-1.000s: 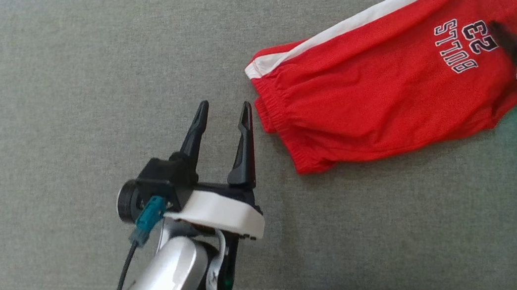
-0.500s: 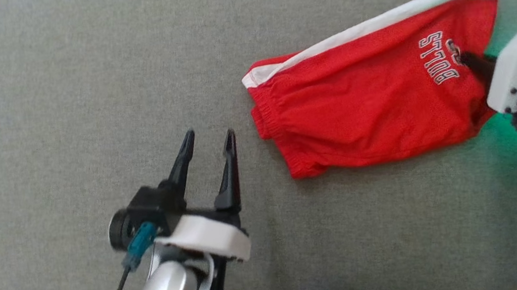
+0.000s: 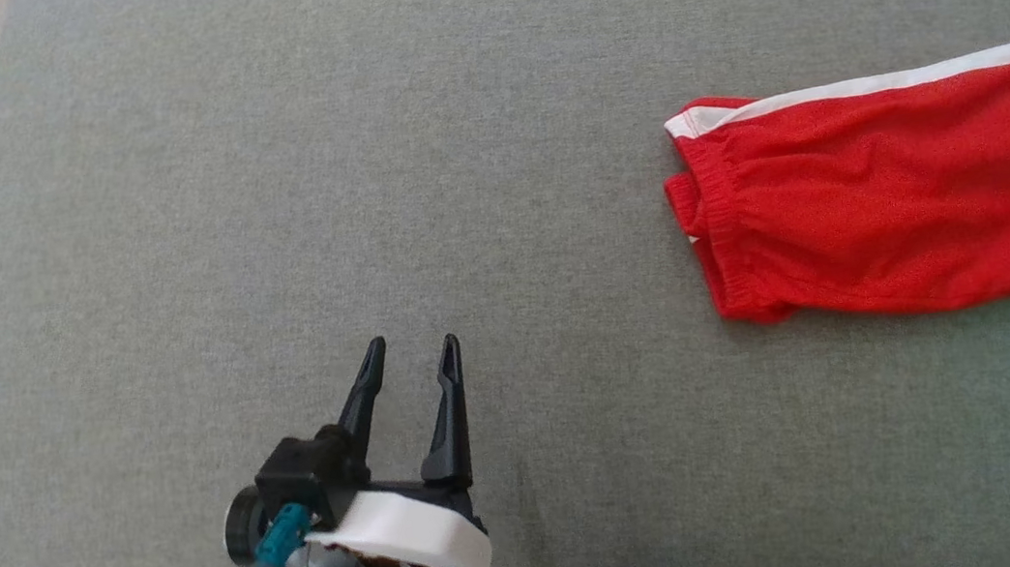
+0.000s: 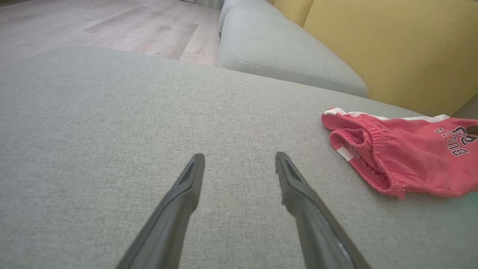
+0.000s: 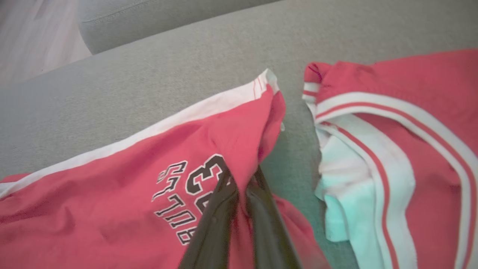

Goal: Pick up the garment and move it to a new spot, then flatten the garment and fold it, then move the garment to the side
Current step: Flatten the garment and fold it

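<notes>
Red shorts (image 3: 885,204) lie on the grey cushion (image 3: 303,154), at the right side of the head view, with the elastic waistband pointing left. The right end effector (image 5: 242,179) is pressed together, pinching the shorts by the "23" print, and a red-white garment (image 5: 392,157) lies just beside. The left end effector (image 3: 412,346) is spread over bare cushion, well apart from the shorts.

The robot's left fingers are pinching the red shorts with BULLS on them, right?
Not quite. It is the right fingers that are pinching the red shorts, near the BULLS print, as the right wrist view shows. The left fingers are open above the grey cushion, apart from the shorts.
</notes>
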Controlling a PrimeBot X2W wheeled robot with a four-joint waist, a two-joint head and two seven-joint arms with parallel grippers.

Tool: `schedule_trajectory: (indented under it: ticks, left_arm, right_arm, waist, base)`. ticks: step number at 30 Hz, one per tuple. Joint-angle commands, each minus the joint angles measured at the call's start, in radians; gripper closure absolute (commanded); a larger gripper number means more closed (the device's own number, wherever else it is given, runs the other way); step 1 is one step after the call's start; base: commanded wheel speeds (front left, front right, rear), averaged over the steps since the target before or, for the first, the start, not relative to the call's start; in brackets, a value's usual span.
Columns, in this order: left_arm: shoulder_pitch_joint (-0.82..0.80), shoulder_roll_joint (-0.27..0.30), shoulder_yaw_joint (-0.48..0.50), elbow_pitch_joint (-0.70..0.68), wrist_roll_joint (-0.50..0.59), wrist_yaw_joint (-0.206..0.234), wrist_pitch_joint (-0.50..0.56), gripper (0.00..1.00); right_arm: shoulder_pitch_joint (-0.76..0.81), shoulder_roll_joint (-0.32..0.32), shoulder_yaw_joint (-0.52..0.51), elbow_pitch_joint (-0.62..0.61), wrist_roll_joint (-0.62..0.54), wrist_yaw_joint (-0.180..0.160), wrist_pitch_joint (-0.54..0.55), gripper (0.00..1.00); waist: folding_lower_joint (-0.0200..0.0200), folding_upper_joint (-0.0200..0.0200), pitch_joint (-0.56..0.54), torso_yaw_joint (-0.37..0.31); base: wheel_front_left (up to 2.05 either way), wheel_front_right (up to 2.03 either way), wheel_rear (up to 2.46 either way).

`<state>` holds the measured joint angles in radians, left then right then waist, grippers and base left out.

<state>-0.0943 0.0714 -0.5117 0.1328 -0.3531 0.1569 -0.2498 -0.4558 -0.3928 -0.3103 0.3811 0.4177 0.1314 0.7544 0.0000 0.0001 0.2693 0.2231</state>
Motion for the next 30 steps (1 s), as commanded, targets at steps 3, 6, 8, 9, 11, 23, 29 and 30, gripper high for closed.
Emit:
schedule_trajectory:
  ticks: [3,6,8,9,11,23,29,30]
  left_arm:
    - [-0.004,-0.012,0.035,-0.021,0.012,-0.014,-0.012,0.0]
    - [-0.005,-0.017,0.041,-0.015,0.011,-0.023,-0.012,0.0]
    - [-0.007,-0.019,0.044,-0.01,0.008,-0.026,-0.012,0.0]
    - [-0.008,-0.02,0.044,-0.008,0.006,-0.027,-0.012,0.0]
    - [-0.01,-0.02,0.044,-0.005,0.0,-0.029,-0.012,0.0]
    - [-0.009,-0.021,0.021,0.019,-0.038,-0.009,-0.012,0.0]
    - [-0.007,-0.021,0.017,0.028,-0.041,-0.009,-0.012,0.0]
    - [-0.005,-0.021,0.018,0.029,-0.041,-0.008,-0.012,0.0]
  right_arm:
    - [-0.03,-0.019,0.053,-0.099,0.009,-0.001,-0.01,1.0]
    - [-0.032,0.005,0.154,-0.176,0.032,-0.001,0.016,1.0]
    - [-0.021,0.038,0.243,-0.233,0.051,-0.001,0.05,1.0]
    - [-0.012,0.053,0.288,-0.26,0.063,-0.001,0.067,1.0]
    - [-0.001,0.081,0.367,-0.301,0.079,-0.001,0.094,1.0]
    - [0.058,0.189,0.521,-0.261,0.053,-0.001,0.077,1.0]
    - [0.063,0.236,0.509,-0.218,0.035,-0.001,0.01,0.0]
    - [0.065,0.246,0.512,-0.216,0.041,-0.001,-0.001,0.0]
  waist:
    - [0.0,-0.0001,0.005,0.01]
    - [0.0,-0.0001,0.006,0.016]
    - [0.0,-0.0001,0.005,0.02]
    - [0.0,-0.0001,0.004,0.022]
    - [0.0,-0.0001,0.004,0.025]
    - [0.0,-0.0001,-0.025,0.05]
    - [0.0,-0.0001,-0.04,0.037]
    - [0.0,-0.0001,-0.045,0.032]
  base:
    - [0.0,0.0,0.0]
    - [0.0,0.0,0.0]
    - [0.0,0.0,0.0]
    - [0.0,0.0,0.0]
    - [0.0,0.0,0.0]
    - [0.0,0.0,0.0]
    - [0.0,0.0,0.0]
    - [0.0,0.0,0.0]
